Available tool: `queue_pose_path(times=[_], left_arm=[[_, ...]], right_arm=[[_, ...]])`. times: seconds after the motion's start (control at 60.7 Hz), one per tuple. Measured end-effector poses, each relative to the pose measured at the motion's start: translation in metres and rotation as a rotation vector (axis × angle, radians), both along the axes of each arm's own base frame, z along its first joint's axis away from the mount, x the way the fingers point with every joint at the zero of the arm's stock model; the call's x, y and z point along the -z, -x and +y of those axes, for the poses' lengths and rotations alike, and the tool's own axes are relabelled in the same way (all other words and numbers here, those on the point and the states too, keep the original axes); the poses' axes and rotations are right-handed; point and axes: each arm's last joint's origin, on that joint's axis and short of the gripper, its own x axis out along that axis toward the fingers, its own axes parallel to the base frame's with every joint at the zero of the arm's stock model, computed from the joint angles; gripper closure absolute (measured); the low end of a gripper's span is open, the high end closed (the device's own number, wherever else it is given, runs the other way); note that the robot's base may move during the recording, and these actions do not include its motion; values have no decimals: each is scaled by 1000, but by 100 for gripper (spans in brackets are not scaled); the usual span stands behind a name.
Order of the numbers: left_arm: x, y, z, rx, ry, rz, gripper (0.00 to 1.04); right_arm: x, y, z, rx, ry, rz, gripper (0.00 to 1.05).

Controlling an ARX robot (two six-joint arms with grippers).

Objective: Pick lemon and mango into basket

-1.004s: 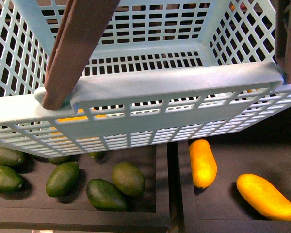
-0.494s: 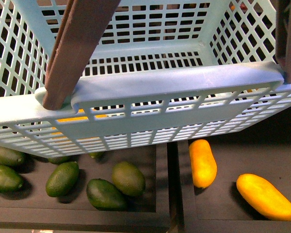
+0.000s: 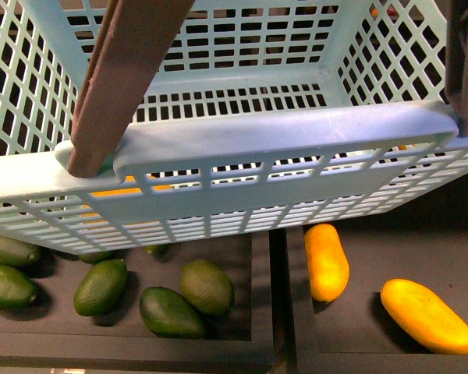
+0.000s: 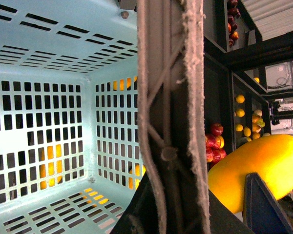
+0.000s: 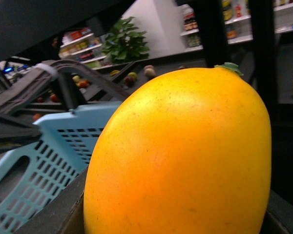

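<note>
The mango [image 5: 185,156], orange-yellow with a small green stub at one end, fills most of the right wrist view. It is gripped in the right claw [image 5: 176,222], whose dark fingers show only as slivers on either side of the fruit. The pale teal basket [image 3: 281,136] is close behind the mango. Whether the mango hangs over the opening or beside the wall, I cannot tell.

In the front view the basket takes up the upper two thirds of the frame and sits tilted, showing its slotted floor and walls. One brown handle [image 3: 117,86] rises from the rim at the upper left, and a second shows at the upper right edge. In the left wrist view a brown handle runs between the dark fingers of the left claw [image 4: 200,214]; whether they press on it I cannot tell.

At the lower left, below the basket, green oval fruits [image 3: 100,286] lie in a dark tray [image 3: 261,343]. At the lower right, two long yellow-orange fruits [image 3: 326,261] lie in another.
</note>
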Motion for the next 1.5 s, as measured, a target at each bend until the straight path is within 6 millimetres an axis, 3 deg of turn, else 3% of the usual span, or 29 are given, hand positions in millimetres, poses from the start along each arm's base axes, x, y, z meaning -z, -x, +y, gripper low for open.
queue_pose_path(times=[0.231, 0.527, 0.626, 0.856, 1.054, 1.202, 1.284, 1.498], left_arm=[[0, 0, 0, -2, -1, -1, 100], [0, 0, 0, -3, -2, -1, 100], [0, 0, 0, -3, -1, -1, 100], [0, 0, 0, -3, -1, -1, 100], [2, 0, 0, -3, -8, 1, 100], [2, 0, 0, -5, -11, -1, 100], [2, 0, 0, -4, -7, 2, 100], [2, 0, 0, 0, -6, 3, 100]], right_arm=[[3, -1, 51, -71, 27, 26, 43], [21, -13, 76, -19, 55, 87, 43], [20, -16, 78, -7, 52, 84, 43], [17, -18, 78, 15, 49, 78, 7], [11, -13, 60, 181, 58, 74, 9], [7, 11, 39, 380, 87, 79, 9], [6, 29, 27, 599, 171, -12, 24], [41, 62, 9, 622, 277, -15, 65]])
